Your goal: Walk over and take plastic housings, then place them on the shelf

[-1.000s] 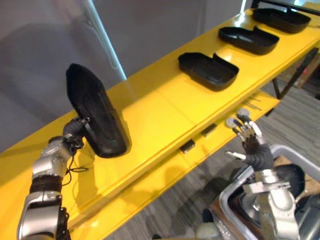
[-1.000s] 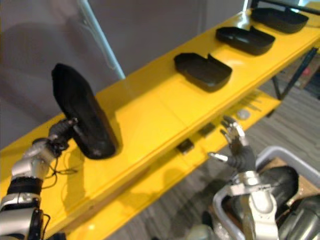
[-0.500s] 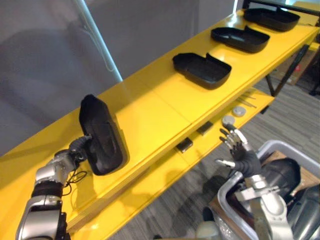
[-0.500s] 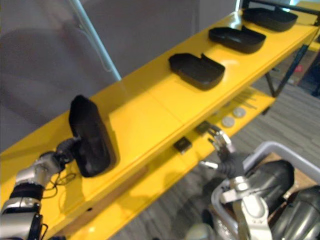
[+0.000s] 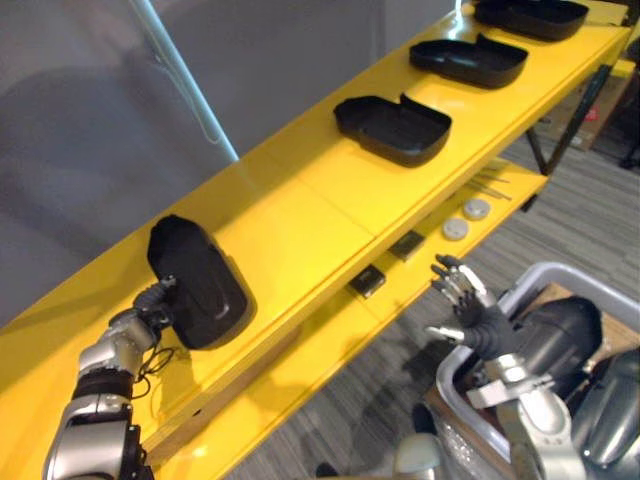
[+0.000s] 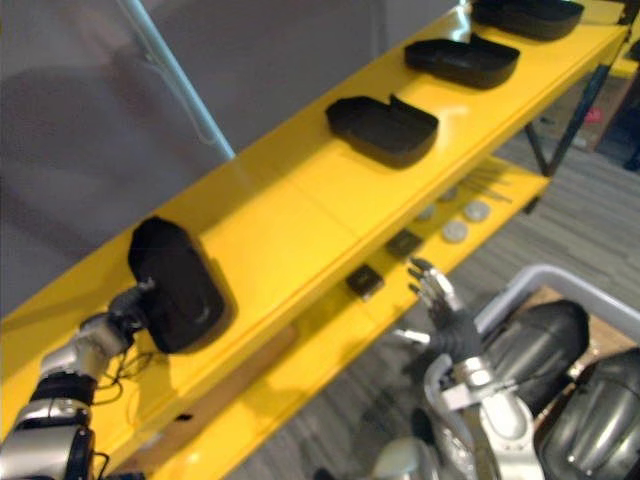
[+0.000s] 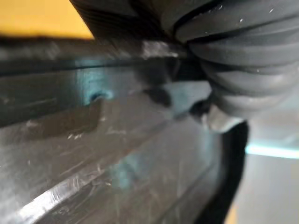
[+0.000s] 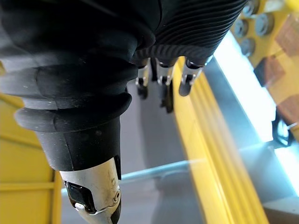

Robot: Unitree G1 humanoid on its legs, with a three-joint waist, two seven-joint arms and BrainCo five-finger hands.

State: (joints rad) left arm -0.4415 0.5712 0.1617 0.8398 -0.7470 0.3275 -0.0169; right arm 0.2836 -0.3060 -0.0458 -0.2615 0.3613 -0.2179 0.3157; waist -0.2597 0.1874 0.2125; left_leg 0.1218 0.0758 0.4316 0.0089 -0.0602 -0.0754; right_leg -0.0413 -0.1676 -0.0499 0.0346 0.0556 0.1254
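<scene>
Left arm (image 5: 98,425) and right arm (image 5: 545,430) are silver-grey metal; left hand (image 5: 152,300) and right hand (image 5: 468,308) wear dark ribbed covers; silver fingers (image 5: 452,283), dark tips.

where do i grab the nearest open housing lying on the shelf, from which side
Probably its near long rim: the lying housing sits open side up, so pinch that thin wall, thumb in the hollow, fingers outside, coming from the shelf's front edge and slightly above. The open right hand is free; the left hand grips the tilted housing.
</scene>
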